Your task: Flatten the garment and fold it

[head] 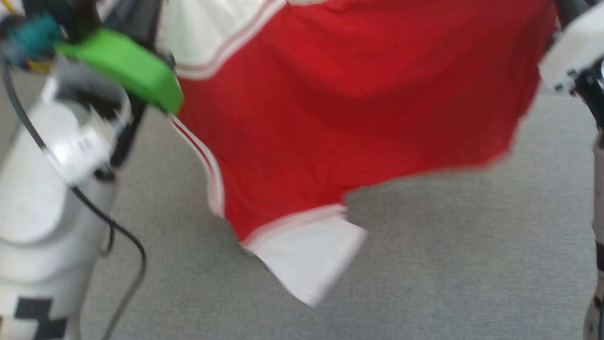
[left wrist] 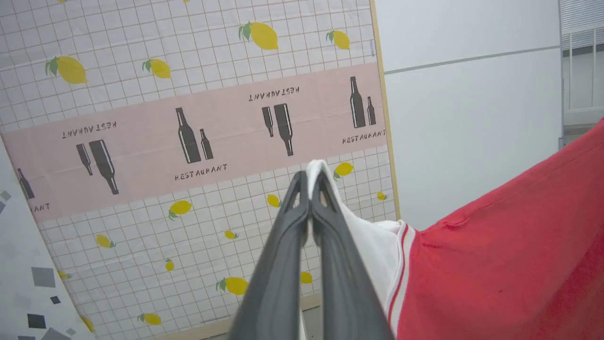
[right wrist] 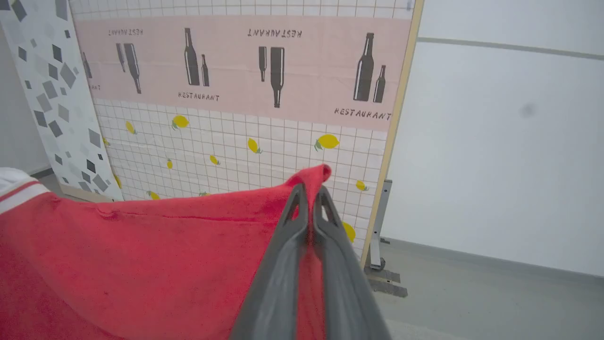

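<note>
Grey fingers of left gripper (left wrist: 310,208) pressed flat together, clamped on a white fold of jersey (left wrist: 509,264). Fold peeks just above the tips. Right of these fingers and touching them: white sleeve (left wrist: 373,245), then red-and-white trim, then red body running off to the right edge. Beyond the tips, well apart: lemon-print panel (left wrist: 188,226) with a pink band of bottles and the word RESTAURANT. Right of that, plain white wall (left wrist: 472,141).

Right gripper (right wrist: 310,208) likewise closed, biting a red edge of the same jersey, with a small red nub poking over the tips. Left of these fingers: red cloth stretched sideways, striped trim at the far left. Past the tips: same panel, a speckled board (right wrist: 52,94) to its left, grey floor (right wrist: 472,297) lower right.

Between the two grips, from the head: jersey hung spread out in the air, blurred, above a grey surface (head: 448,259). Lowest point is a second white sleeve (head: 306,255), dangling free at the middle. Green cover (head: 127,66) on the left arm just beside the upper sleeve; black cable (head: 118,231) trailing down the pale forearm.
</note>
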Motion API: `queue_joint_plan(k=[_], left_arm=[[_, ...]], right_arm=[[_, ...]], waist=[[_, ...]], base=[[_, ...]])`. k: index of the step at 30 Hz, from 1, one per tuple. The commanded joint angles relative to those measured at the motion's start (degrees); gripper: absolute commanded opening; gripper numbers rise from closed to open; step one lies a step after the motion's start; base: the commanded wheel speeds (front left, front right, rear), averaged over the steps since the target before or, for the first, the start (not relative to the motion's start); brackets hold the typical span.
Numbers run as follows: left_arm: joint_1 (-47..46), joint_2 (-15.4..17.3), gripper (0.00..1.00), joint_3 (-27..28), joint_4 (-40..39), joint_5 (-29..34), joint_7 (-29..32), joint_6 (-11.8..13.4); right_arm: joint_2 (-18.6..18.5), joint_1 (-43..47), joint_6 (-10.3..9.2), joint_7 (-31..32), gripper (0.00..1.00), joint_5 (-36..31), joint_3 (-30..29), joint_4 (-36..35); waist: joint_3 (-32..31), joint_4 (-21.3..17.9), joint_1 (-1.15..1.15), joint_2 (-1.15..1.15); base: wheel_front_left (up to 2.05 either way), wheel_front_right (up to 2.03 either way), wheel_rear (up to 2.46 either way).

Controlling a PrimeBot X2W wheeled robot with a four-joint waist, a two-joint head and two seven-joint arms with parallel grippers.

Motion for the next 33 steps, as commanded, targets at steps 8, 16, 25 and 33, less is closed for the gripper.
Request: queue_joint_plan(k=[8,16,25,33], left_arm=[[-12.0,1.2,0.00,0.4,3.2,-2.9,7.5,-2.1],[-20.9,3.2,0.00,-0.1,4.2,-3.0,16.2,-2.4],[-30.5,4.2,0.00,-2.1,9.2,0.8,16.8,-2.9],[-41.0,3.5,0.00,-1.3,15.9,4.2,7.1,-2.8]], right_arm=[[0.7,-8.3,-0.09,2.3,0.00,1.1,4.6,3.5],[1.5,-15.1,-0.09,7.6,0.00,2.4,6.7,5.2],[2.4,-23.3,-0.09,9.5,0.00,-1.0,6.7,11.0],[4.0,-33.5,-0.09,3.0,0.00,-4.8,7.3,19.1]], waist=[[-5.1,-4.0,0.00,0.00],[-1.4,-6.2,0.00,0.00],[11.4,-9.3,0.00,0.00],[20.4,-10.8,0.00,0.00]], base=[[0.00,0.00,0.00],[0.00,0.00,0.00],[0.00,0.00,0.00],[0.00,0.00,0.00]])
